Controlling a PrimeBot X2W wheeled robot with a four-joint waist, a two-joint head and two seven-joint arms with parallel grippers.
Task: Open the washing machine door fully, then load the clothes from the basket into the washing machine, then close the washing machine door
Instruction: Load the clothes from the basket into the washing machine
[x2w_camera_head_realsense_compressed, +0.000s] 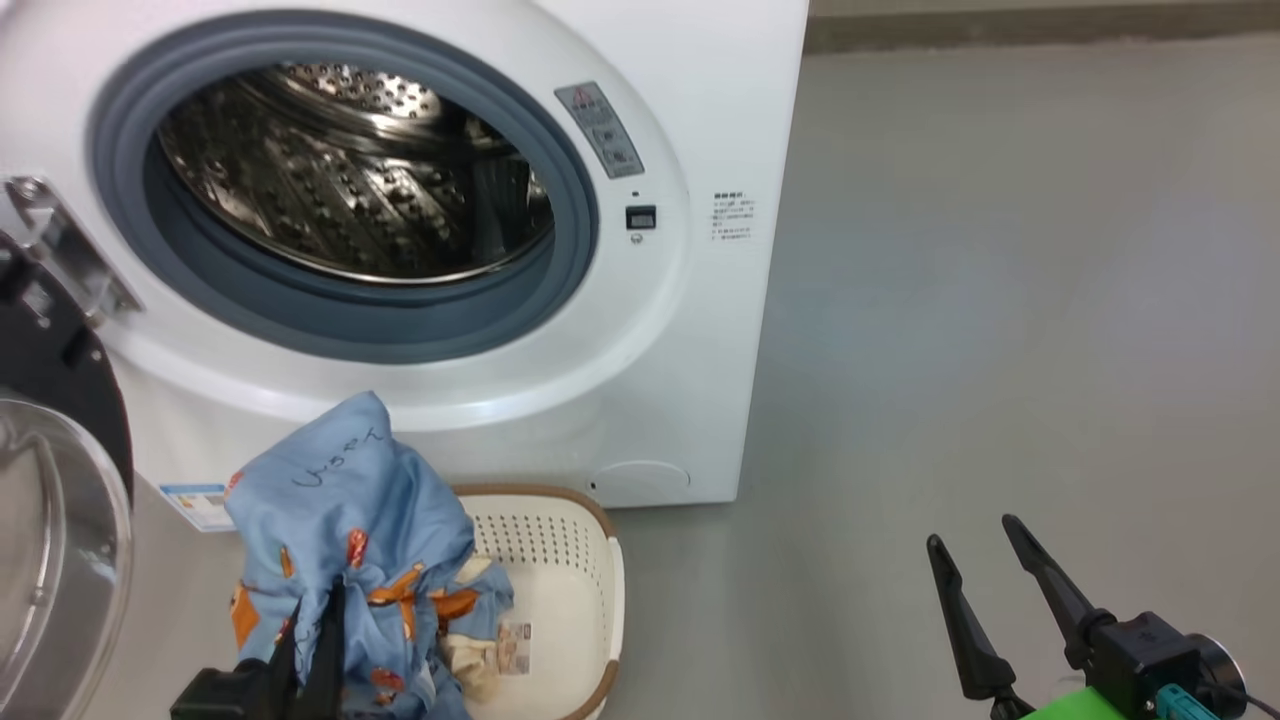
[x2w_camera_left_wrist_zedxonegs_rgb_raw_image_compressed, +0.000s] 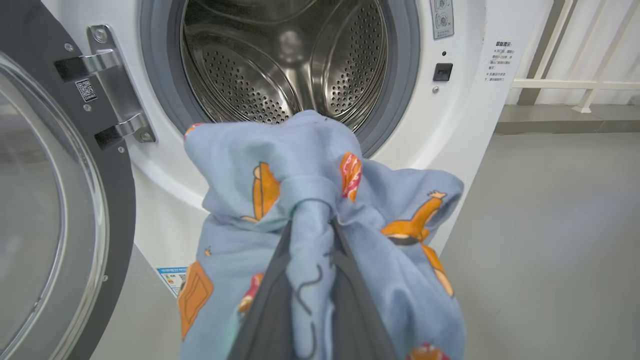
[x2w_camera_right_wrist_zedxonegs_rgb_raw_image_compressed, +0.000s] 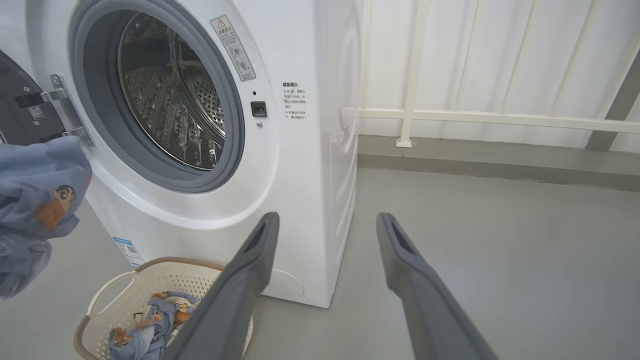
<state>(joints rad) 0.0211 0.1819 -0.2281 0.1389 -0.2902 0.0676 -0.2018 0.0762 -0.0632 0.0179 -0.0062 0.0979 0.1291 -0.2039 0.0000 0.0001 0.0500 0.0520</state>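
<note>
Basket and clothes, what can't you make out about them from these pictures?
Head view: the hanging clothes hide the basket's left half, so what remains inside is unclear.
Right wrist view: a finger of the right gripper covers part of the basket.
Left wrist view: the tips of the left gripper are buried in the clothes.
Head view: the door is cut off by the left edge.

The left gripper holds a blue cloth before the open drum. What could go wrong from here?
The blue cloth hangs loosely around the left gripper, so a trailing part may catch on the grey gasket or stay outside the drum. The open door stands near that arm and may be bumped.
</note>
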